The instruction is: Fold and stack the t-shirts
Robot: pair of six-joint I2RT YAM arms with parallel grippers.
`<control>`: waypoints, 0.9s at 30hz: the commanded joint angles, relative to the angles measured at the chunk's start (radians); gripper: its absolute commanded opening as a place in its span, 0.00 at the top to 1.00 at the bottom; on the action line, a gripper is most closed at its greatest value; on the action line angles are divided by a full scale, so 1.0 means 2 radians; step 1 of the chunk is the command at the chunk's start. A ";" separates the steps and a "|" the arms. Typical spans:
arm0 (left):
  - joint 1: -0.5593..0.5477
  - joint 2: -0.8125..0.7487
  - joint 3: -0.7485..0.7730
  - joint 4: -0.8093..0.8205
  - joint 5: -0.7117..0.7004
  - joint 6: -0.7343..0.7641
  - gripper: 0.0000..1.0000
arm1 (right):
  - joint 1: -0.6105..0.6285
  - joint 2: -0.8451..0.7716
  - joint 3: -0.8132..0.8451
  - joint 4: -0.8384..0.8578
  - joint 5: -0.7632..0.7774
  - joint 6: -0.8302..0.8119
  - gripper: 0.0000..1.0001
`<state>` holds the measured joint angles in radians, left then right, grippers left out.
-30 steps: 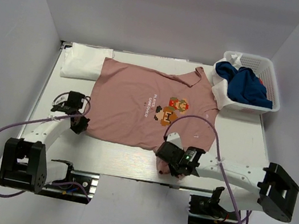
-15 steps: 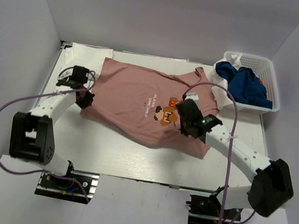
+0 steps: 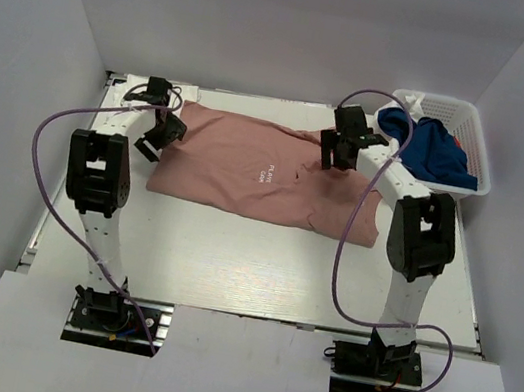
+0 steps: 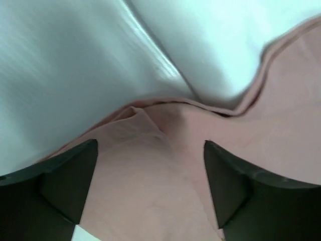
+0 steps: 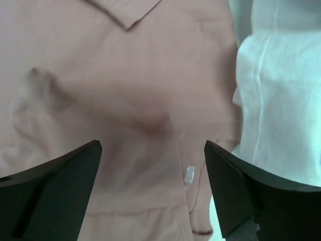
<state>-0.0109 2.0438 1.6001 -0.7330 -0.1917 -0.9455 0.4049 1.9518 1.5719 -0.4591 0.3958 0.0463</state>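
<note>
The dusty pink t-shirt (image 3: 266, 171) lies partly folded across the back middle of the table, a small line of white text showing on top. My left gripper (image 3: 165, 128) hovers over the middle of its left edge. In the left wrist view it (image 4: 150, 145) stands open above pink cloth (image 4: 150, 191), with a white t-shirt (image 4: 210, 45) just beyond the hem. My right gripper (image 3: 335, 153) is over the collar end. Seen from the right wrist, it (image 5: 153, 144) is open above the pink cloth (image 5: 125, 75), holding nothing.
A white mesh basket (image 3: 477, 127) stands at the back right with a navy blue t-shirt (image 3: 432, 150) heaped in it. White cloth (image 5: 281, 100) lies beside the pink shirt's right edge. Grey walls close in the table on three sides.
Both grippers carried the pink shirt's near hem from the front to the middle, folding it over the print. They have since opened and let go.
</note>
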 commanded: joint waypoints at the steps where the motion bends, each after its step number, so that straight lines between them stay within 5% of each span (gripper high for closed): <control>1: 0.005 -0.016 0.029 -0.038 -0.015 0.009 0.00 | -0.004 0.016 0.056 -0.012 0.013 -0.019 0.10; 7: -0.011 -0.098 -0.071 0.035 -0.013 0.039 0.00 | 0.003 -0.055 -0.058 0.054 -0.086 0.023 0.10; 16: -0.033 -0.052 -0.132 0.119 0.068 0.068 0.00 | -0.002 -0.079 -0.193 0.121 -0.135 0.095 0.10; 27: -0.038 -0.117 -0.276 0.070 0.028 0.059 0.00 | 0.008 -0.136 -0.365 0.098 -0.155 0.179 0.10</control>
<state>-0.0891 1.8427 1.1748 -0.4480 -0.1131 -0.8192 0.4145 1.7145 0.9569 -0.1566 0.1272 0.2882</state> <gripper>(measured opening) 0.996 0.904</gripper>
